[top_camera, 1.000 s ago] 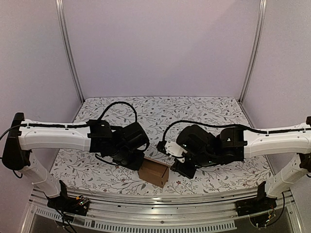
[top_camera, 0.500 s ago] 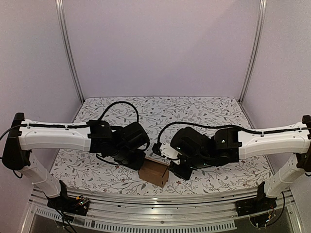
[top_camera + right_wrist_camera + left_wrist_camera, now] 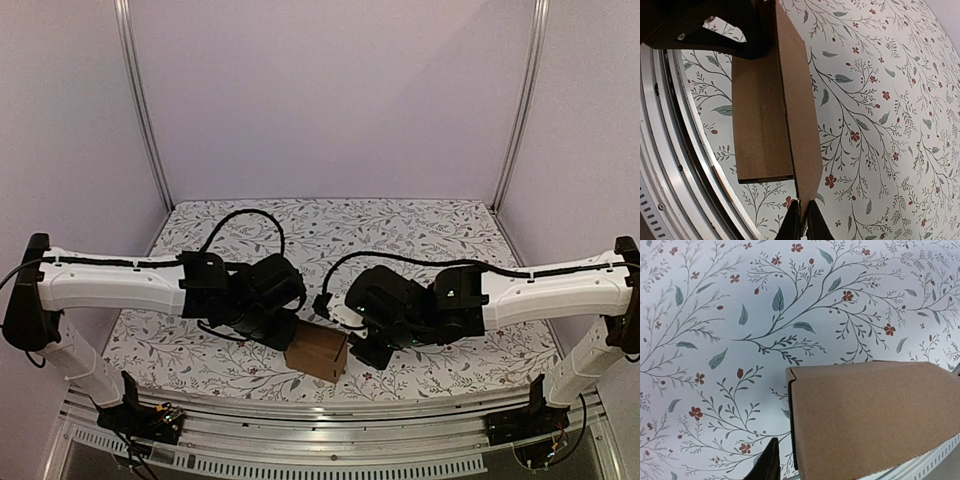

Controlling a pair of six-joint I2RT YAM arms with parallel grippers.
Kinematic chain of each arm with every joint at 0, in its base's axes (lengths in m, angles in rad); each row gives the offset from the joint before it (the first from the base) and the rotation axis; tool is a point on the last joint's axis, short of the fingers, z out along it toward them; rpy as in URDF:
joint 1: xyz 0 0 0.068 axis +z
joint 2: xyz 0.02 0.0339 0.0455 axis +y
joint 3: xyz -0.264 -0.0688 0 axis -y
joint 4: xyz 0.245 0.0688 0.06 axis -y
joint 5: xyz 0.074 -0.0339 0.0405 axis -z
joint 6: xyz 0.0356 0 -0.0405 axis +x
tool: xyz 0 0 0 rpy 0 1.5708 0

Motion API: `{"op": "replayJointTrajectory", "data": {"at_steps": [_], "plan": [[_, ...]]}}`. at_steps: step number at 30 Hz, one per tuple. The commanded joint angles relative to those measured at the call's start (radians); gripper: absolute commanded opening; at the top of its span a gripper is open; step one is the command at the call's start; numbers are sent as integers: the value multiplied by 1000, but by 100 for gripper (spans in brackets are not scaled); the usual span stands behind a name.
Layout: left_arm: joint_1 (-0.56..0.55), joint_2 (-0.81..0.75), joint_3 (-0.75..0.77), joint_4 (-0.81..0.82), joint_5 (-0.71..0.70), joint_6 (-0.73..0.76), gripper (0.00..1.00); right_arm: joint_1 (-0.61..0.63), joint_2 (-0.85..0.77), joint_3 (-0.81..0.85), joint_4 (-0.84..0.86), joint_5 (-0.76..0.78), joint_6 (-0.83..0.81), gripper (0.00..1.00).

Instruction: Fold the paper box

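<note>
The paper box [image 3: 317,353] stands on the surface [image 3: 420,225] near its near edge, about midway between left and right, with the black wrist of each arm close on either side. The right jaws are closed: in the right wrist view the two dark fingertips [image 3: 791,225] pinch the thin lower edge of one cardboard panel, which runs edge-on away from them, so the box is gripped at that edge. For the left jaws, only one dark finger [image 3: 769,465] shows in the left wrist view, just left of the box's vertical corner edge; the other finger is out of frame, so their opening and any hold on the box cannot be told. The box is plain brown cardboard, matte and faintly speckled, with flat rectangular faces, crisp folded corners and a straight crease down one face. The surface is covered by a white cloth printed with grey-green leafy sprigs and small red flowers. A ribbed, silver metal rail [image 3: 330,410] borders the near edge.
</note>
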Motion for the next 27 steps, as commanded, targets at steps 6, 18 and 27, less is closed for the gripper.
{"op": "replayJointTrajectory", "data": {"at_steps": [6,18,27], "plan": [[-16,-13,-43,53,-31,20,17,3,4,14,-14,-1,13,1],[-16,-14,-55,79,-44,32,0,5,7,20,-11,-15,15,0],[-16,-10,-60,82,-46,-1,0,5,5,20,-8,-23,44,13]]}}
